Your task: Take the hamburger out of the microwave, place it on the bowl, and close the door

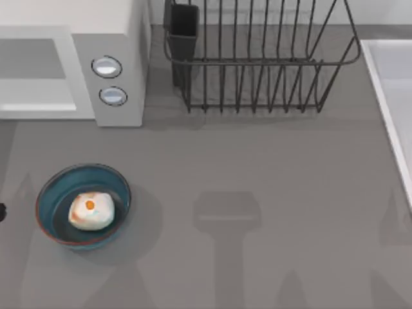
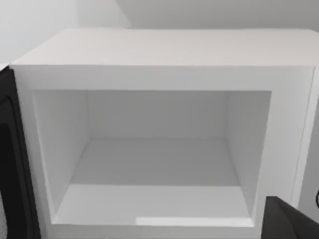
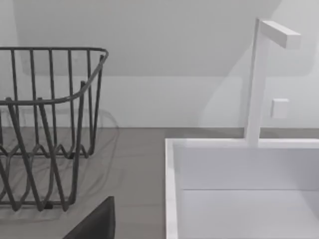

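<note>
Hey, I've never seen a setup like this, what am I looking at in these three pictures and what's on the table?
This is a simulated two-armed AgileX robot at a grey table. One picture looks down from above; the other two come from cameras on each wrist. From above, a small whitish hamburger with orange-brown patches sits in a round blue-teal bowl, left of centre. Behind it stands a white boxy microwave with two round knobs, beside a black wire dish rack. The left wrist camera faces the microwave's open, empty cavity, its dark door swung aside. The right wrist camera sees the rack and a white sink.
</note>
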`<state>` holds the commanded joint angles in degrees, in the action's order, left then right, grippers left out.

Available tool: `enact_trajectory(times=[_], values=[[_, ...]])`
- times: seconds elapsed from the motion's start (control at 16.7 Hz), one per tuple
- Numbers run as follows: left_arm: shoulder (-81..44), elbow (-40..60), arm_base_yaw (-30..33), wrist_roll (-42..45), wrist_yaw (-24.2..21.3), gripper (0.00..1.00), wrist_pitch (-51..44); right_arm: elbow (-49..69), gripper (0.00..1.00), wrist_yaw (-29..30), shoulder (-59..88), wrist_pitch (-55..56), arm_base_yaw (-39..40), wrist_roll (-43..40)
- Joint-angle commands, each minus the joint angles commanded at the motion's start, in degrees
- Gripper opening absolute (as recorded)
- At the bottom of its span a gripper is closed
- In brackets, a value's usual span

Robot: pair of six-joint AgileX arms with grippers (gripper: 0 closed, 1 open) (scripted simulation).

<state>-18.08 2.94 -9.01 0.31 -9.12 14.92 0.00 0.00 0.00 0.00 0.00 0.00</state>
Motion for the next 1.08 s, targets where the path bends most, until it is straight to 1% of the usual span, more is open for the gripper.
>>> enact_trajectory(times=[0.24,0.48,0.6,0.78,0.9,0.96,1.08], values=[[-3.33,3.59,0.76,0.05,0.74,0.0,-0.25,0.0,1.0,0.0,0.0,0.0,0.0,0.0],[-3.1,3.59,0.43,0.05,0.56,0.0,-0.41,0.0,1.0,0.0,0.0,0.0,0.0,0.0],[-2.07,4.1,-1.79,0.04,-1.66,0.0,-1.94,0.0,1.0,0.0,0.0,0.0,0.0,0.0],[0.83,5.05,-8.86,0.01,-8.7,0.0,-5.83,0.0,1.0,0.0,0.0,0.0,0.0,0.0],[3.25,5.53,-12.57,-0.01,-12.41,0.0,-8.8,0.0,1.0,0.0,0.0,0.0,0.0,0.0],[4.12,5.66,-13.6,-0.02,-13.44,0.0,-9.8,0.0,1.0,0.0,0.0,0.0,0.0,0.0],[4.53,5.71,-14.02,-0.03,-13.86,0.0,-10.21,0.0,1.0,0.0,0.0,0.0,0.0,0.0]])
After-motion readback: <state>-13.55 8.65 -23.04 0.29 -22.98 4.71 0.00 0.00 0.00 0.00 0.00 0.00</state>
